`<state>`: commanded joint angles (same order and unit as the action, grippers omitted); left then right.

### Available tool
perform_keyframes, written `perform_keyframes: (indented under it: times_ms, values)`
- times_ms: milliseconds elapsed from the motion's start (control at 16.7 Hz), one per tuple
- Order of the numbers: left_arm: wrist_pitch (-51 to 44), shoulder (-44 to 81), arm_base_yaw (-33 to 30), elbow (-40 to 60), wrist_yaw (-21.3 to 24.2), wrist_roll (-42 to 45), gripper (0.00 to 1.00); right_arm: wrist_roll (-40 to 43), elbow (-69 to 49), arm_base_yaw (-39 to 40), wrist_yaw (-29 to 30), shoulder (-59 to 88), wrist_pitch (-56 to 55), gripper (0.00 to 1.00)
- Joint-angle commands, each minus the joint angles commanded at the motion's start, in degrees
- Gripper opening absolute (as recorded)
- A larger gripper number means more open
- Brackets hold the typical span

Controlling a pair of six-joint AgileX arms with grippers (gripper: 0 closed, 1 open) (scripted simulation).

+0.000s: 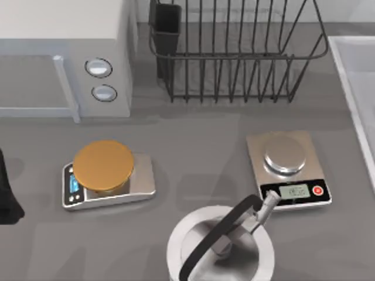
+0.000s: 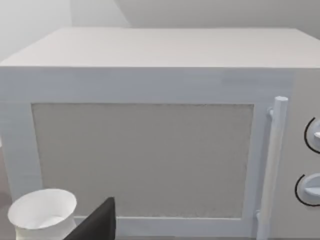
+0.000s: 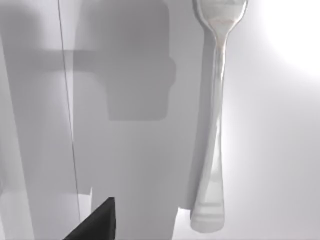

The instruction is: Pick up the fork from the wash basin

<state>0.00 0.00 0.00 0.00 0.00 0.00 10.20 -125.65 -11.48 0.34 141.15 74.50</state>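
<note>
Grey and smooth, the bench [image 1: 193, 152] carries a white microwave oven [image 1: 64, 52] with 2 round knobs at the top view's far left, and a black wire dish rack [image 1: 234, 52] beside it. Nearer the front, a silver kitchen scale topped with a round orange disc [image 1: 103, 167] sits left of centre, and a second silver kitchen scale with a round steel platform [image 1: 287, 167] sits right of centre. Just in front of that, a steel kettle with a black-and-steel handle [image 1: 220, 246] stands at the front edge. The large pale grey-white rectangular wash basin [image 1: 354, 82] with its light raised rim lies along the right edge of the bench.

In the right wrist view, the slim silvery metal fork [image 3: 215, 125] lies flat on the pale basin floor [image 3: 280, 150], its long handle widening to a rounded end. A dark piece of the right arm's own gear shows at that picture's edge, well apart from the fork; how its jaws stand I cannot tell.

The left arm [image 1: 9, 193] sits parked at the left edge of the bench. Its wrist view faces the microwave door, with a small white paper cup [image 2: 42, 212] before it; its jaws' state I cannot tell either.
</note>
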Motion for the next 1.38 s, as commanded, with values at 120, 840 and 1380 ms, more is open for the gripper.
perform_keyframes:
  times_ms: [120,840,1380]
  values:
    - [0.0,0.0,0.0,0.0,0.0,0.0,1.0,-0.03,0.27,0.34,0.01,0.05,-0.27,1.0]
    - [0.0,0.0,0.0,0.0,0.0,0.0,1.0,-0.16,14.29,0.07,0.14,10.64,-24.97,1.0]
    - [0.0,0.0,0.0,0.0,0.0,0.0,1.0,-0.16,14.36,0.07,0.14,10.72,-25.08,0.62]
